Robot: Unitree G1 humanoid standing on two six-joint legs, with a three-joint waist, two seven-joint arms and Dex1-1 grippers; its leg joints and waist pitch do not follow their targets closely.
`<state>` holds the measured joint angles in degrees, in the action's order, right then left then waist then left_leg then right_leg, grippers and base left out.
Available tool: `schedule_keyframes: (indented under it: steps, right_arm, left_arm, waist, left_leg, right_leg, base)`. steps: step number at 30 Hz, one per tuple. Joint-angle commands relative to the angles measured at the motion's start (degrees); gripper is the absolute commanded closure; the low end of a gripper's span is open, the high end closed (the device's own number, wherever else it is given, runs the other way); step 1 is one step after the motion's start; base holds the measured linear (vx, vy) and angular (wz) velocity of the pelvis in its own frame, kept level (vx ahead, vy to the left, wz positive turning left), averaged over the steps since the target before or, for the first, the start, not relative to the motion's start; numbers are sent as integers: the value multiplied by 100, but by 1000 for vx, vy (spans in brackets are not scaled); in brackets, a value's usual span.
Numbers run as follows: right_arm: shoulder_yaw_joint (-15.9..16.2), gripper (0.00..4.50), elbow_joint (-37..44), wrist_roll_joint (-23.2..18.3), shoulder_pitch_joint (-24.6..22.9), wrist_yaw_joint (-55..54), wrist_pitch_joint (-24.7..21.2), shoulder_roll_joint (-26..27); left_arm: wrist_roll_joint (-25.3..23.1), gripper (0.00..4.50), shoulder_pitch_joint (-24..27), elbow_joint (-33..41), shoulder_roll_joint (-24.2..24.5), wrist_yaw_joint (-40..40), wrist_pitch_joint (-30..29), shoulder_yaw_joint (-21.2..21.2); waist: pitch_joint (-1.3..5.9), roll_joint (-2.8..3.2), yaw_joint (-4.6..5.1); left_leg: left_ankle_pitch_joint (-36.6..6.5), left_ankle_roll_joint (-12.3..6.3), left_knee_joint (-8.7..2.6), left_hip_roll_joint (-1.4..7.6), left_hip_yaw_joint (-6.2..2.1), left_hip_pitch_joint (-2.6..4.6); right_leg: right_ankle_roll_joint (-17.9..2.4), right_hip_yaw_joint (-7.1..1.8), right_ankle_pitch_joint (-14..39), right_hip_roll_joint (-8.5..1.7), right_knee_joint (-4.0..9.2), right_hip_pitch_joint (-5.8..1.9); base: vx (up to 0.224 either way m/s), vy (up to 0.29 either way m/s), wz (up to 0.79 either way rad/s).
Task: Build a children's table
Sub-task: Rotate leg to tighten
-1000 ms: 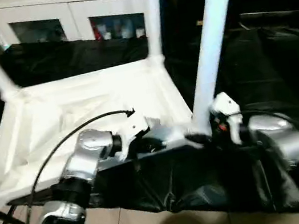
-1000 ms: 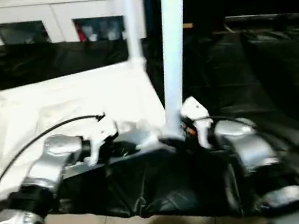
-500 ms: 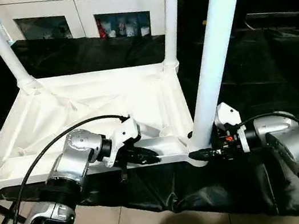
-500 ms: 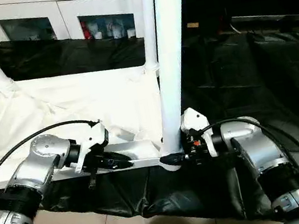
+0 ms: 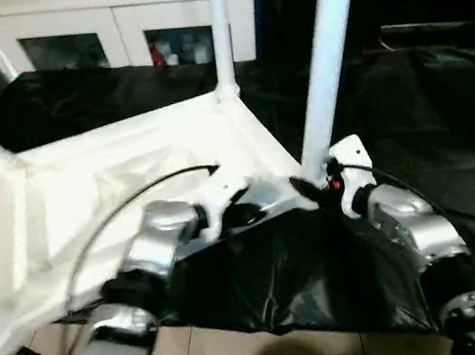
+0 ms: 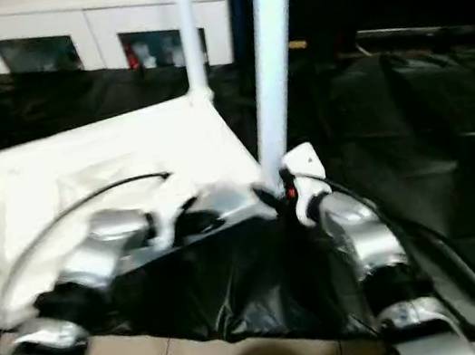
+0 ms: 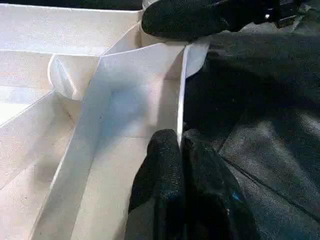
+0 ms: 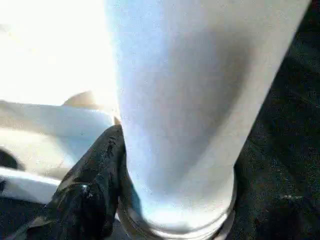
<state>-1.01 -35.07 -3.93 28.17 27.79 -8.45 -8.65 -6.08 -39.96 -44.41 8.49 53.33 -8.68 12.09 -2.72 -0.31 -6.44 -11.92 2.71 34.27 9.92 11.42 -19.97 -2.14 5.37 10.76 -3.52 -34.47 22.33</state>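
Both silver forearms reach forward: the left tool (image 7: 180, 150) pinches the ribbed white top's thin rim (image 7: 181, 95), the right tool (image 8: 165, 200) straddles a smooth tapered leg (image 8: 185, 110).

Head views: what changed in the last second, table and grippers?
The upturned table has swung on the black cover, its near right corner now farther from the robot, though the camera shifted too. The left gripper stays clamped on the near rim; the right gripper stays around the base of the near right leg. The legs remain upright.
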Motion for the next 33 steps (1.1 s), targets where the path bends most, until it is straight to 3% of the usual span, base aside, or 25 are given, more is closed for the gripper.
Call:
schedule_keyframes:
  steps: [1,2,3,7,10,12,15,19,22,26,28,31,32,33]
  right_arm:
    - [744,146,90,9,-82,543,-9,674]
    - [717,146,113,-33,-78,617,25,692]
    - [687,111,122,-55,-67,646,30,682]
    - [683,83,175,-71,-12,834,96,477]
    - [779,83,329,-107,-15,1399,235,83]
    - [880,83,488,-178,-72,2036,309,-269]
    - [979,83,605,-211,-140,2599,377,-557]
    - [1277,83,916,-315,-314,3847,385,-1176]
    - [1358,83,965,-333,-341,4264,372,-1358]
    - [1383,117,1036,-409,-339,4510,246,-1430]
    - [1418,148,1073,-423,-340,4605,189,-1462]
    - [1444,161,1133,-437,-359,4644,163,-1474]
    - [1456,175,1198,-449,-395,4662,148,-1474]
    - [1457,175,1207,-450,-403,4660,148,-1473]
  left_arm:
    - [118,450,-88,36,-516,-400,32,118]
    - [94,450,-69,66,-503,-323,100,149]
    - [80,450,-53,91,-483,-265,156,163]
    - [60,450,-13,185,-346,-106,279,171]
    - [143,450,95,371,-106,345,441,217]
    - [243,450,211,562,110,849,536,292]
    - [280,450,288,677,299,1234,591,372]
    - [315,450,320,711,667,1904,704,457]
    - [335,450,306,715,786,2121,718,444]
    - [375,450,300,752,912,2391,703,466]
    - [369,450,276,727,987,2482,741,474]
    - [378,450,248,688,1038,2535,783,472]
    - [392,450,238,668,1058,2573,808,470]
    - [391,450,238,663,1056,2566,812,468]
  waist:
    - [314,-73,-7]
    - [311,-67,-7]
    - [313,-64,0]
    - [313,-58,3]
    - [326,-65,-9]
    - [360,-81,-10]
    - [363,-80,-54]
    - [342,-75,-91]
    - [331,-77,-119]
    - [331,-69,-173]
    - [338,-55,-175]
    - [344,-62,-172]
    - [346,-17,-172]
    - [346,-29,-170]
  left_leg:
    - [-736,-313,-434,401,-212,29]
    - [-732,-317,-437,404,-215,32]
    - [-729,-321,-441,410,-217,30]
    - [-779,-314,-442,416,-218,33]
    - [-720,-359,-432,415,-215,23]
    - [-406,-523,-392,410,-203,-23]
    - [-286,-699,-360,411,-181,-42]
    - [-451,-716,-357,427,-175,-34]
    - [-587,-650,-369,428,-179,-18]
    - [-618,-537,-379,434,-188,-7]
    - [-581,-528,-376,427,-192,-12]
    - [-552,-525,-372,427,-189,-15]
    - [-564,-505,-373,427,-195,-14]
    - [-570,-501,-375,430,-195,-14]
  right_leg:
    - [-861,-401,1690,-680,489,-256]
    - [-868,-401,1671,-677,485,-251]
    - [-879,-398,1635,-678,483,-254]
    - [-915,-402,1603,-686,479,-257]
    - [-942,-402,1455,-691,459,-278]
    - [-1033,-403,831,-668,360,-304]
    - [-1139,-388,486,-647,314,-296]
    - [-1089,-379,766,-639,345,-275]
    - [-1036,-372,1104,-638,382,-260]
    - [-996,-377,1300,-647,392,-251]
    - [-998,-378,1211,-636,377,-255]
    - [-1027,-376,1087,-636,369,-257]
    - [-1041,-373,1076,-634,373,-258]
    - [-1034,-374,1059,-634,374,-263]
  base:
    - [0,0,0]
    - [0,0,0]
    - [0,0,0]
    - [0,0,0]
    - [0,0,0]
    - [0,0,0]
    - [0,0,0]
    - [0,0,0]
    - [0,0,0]
    - [0,0,0]
    - [0,0,0]
    - [0,0,0]
    - [0,0,0]
    - [0,0,0]
